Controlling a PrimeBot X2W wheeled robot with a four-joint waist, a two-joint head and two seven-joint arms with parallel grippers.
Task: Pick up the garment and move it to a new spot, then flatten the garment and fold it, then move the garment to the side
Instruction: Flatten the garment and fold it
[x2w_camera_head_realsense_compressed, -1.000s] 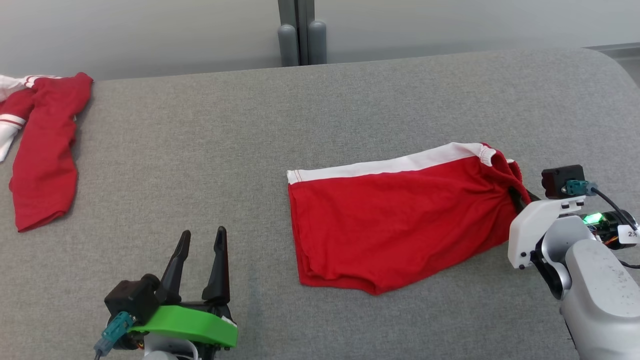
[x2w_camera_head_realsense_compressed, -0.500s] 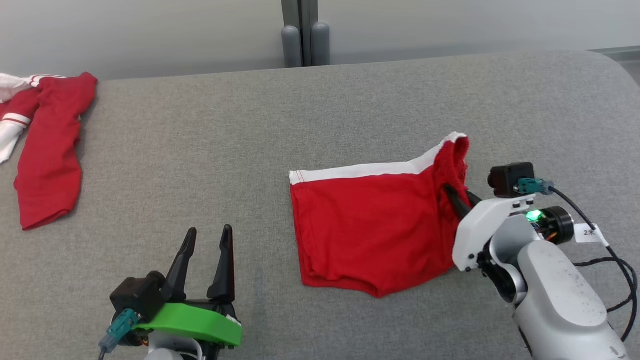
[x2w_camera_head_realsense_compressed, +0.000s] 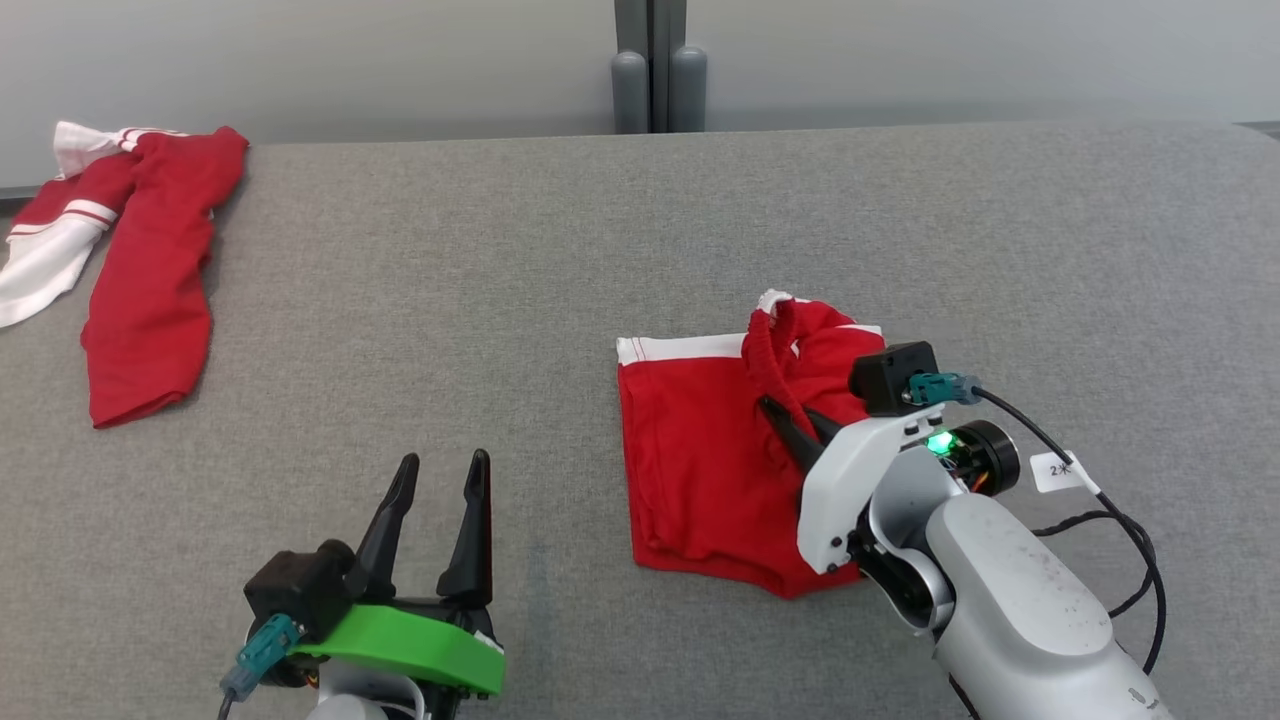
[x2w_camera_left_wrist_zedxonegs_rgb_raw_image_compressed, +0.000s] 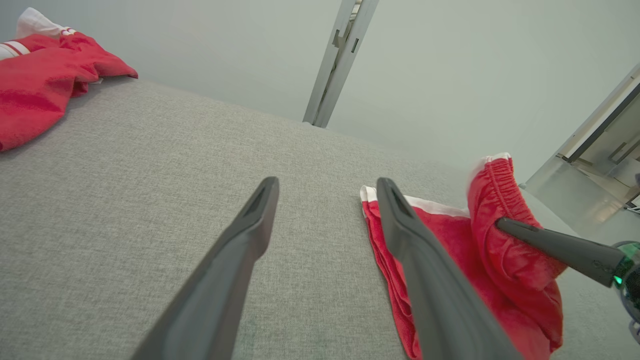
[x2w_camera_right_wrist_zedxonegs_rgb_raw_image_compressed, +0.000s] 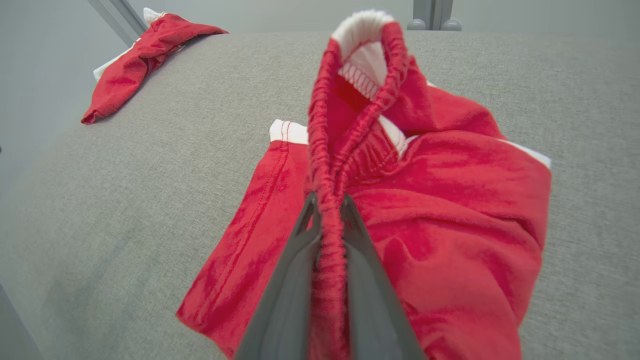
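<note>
Pinched tight between the two fingers of the right gripper (x2w_camera_head_realsense_compressed: 772, 408): the elastic waistband of the red shorts (x2w_camera_head_realsense_compressed: 700, 450). Raised in a narrow loop from the fingertips toward 12 o'clock, with the white inside of the band showing at the top. Doubled over at the held end, and flat on the grey surface (x2w_camera_head_realsense_compressed: 450, 300) from 6 to 9 o'clock of the fingers, white stripe corner near 10 o'clock. At 7 o'clock of the head view, the left gripper (x2w_camera_head_realsense_compressed: 444, 460), fingers spread with nothing between them, well apart from the shorts. Far off at 10 o'clock, a second red and white garment (x2w_camera_head_realsense_compressed: 150, 270), crumpled near the edge.
</note>
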